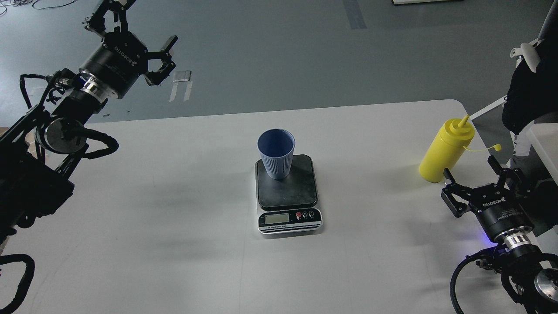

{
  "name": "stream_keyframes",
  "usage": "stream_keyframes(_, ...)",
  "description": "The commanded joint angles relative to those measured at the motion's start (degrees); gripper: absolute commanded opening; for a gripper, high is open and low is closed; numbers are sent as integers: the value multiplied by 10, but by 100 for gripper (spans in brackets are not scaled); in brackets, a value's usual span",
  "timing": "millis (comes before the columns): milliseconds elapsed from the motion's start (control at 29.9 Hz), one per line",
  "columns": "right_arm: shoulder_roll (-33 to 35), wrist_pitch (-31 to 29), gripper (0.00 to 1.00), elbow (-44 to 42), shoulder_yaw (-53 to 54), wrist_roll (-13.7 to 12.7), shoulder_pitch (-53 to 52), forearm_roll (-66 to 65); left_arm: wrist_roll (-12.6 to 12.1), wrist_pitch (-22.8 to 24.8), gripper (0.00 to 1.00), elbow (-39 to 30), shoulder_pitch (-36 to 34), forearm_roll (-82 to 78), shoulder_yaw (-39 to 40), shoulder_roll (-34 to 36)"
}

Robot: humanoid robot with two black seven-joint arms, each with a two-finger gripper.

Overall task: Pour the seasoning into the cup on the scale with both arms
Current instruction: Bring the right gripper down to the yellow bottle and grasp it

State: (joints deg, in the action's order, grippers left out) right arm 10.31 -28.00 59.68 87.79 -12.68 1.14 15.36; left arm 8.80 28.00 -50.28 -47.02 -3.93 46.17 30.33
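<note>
cup (276, 153): ribbed matt plastic | seasoning (445, 150): smooth yellow plastic | table (174, 218): matt white

White table (174, 226), rounded far-right corner, matte, faint soft shadows across top. Grey floor (270, 56) beyond far edge. Pale tape strips (181, 89) on floor, far left, with small flat grey piece (182, 76) just beyond. Darker tape patch (354, 14) far centre. White-framed object (542, 144) off right edge, partly hidden, unidentifiable.

White table (174, 209), grey floor (270, 52) beyond, perhaps taped.
</note>
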Motion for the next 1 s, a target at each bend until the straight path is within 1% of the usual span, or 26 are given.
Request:
stream_keyframes(0, -7, 0, 99, -19, -2, 0, -25, -1, 1, 0, 98, 0, 0, 0, 0, 0)
stream_keyframes(267, -13, 0, 99, -44, -2, 0, -51, -2, 0, 0, 98, 0, 0, 0, 0, 0)
stream_keyframes(501, -20, 0, 99, -90, -12, 0, -90, -2, 0, 0, 98, 0, 0, 0, 0, -1)
stream_keyframes(835, -28, 0, 98, -110, -31, 2, -114, -1, 0, 0, 98, 0, 0, 0, 0, 0)
stream_keyframes(869, -28, 0, 97, -110, -31, 3, -114, -1, 0, 0, 98, 0, 0, 0, 0, 0)
stream_keyframes(969, -27, 0, 74, -110, -32, 6, -113, -1, 0, 0, 98, 0, 0, 0, 0, 0)
